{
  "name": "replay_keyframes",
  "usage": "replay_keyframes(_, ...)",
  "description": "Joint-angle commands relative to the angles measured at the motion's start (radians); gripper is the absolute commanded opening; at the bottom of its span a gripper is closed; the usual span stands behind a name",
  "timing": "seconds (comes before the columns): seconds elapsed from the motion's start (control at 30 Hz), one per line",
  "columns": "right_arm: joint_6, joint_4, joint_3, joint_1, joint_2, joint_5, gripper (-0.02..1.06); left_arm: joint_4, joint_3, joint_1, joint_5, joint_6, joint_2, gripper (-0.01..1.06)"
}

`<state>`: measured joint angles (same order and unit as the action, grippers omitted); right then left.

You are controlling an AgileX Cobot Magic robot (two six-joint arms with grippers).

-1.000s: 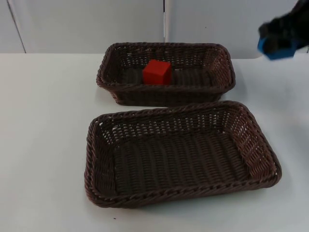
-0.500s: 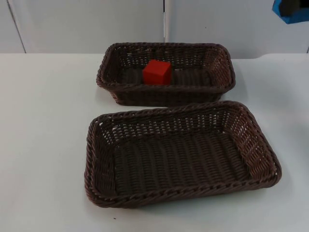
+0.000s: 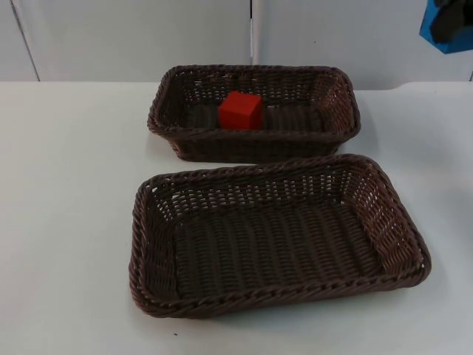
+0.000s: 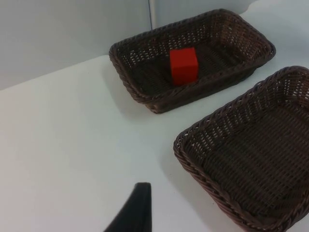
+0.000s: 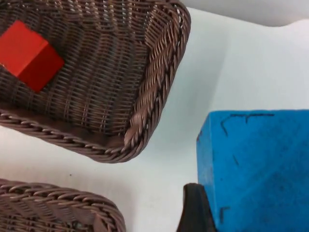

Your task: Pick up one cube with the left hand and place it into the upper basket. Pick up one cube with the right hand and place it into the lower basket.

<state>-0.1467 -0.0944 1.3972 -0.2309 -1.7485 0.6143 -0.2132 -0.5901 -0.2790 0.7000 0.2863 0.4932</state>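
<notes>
Right gripper, high at far right, jaws closed on a blue cube. A red cube sits in the far basket; left gripper's jaw state cannot be told.

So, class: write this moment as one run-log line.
red cube: in upper basket | lower basket: holds nothing | right gripper: raised by the partition wall, shut on blue cube | left gripper: waits over the table
</notes>
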Motion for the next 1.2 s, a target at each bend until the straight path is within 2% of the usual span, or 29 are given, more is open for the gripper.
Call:
replay_keyframes(0.0,-0.004,0.003,0.003,-0.013,0.026,0.011,0.00,0.004,0.000,0.001,-0.005,-0.005,-0.005,0.97)
replay_keyframes(0.13,-0.004,0.004,0.003,-0.037,0.036,0.025,0.00,0.004,0.000,0.001,-0.005,-0.005,-0.005,0.97)
replay_keyframes(0.57,-0.004,0.021,0.003,-0.298,0.039,0.054,0.00,0.004,0.000,0.001,-0.005,-0.005,-0.005,0.97)
replay_keyframes(0.87,-0.023,0.021,0.003,-0.429,0.039,0.070,0.00,0.001,0.000,0.001,-0.005,-0.005,-0.005,0.97)
replay_keyframes(1.17,-0.026,0.017,0.003,-0.445,0.039,0.102,0.00,-0.003,0.000,0.001,-0.005,-0.005,-0.005,0.97)
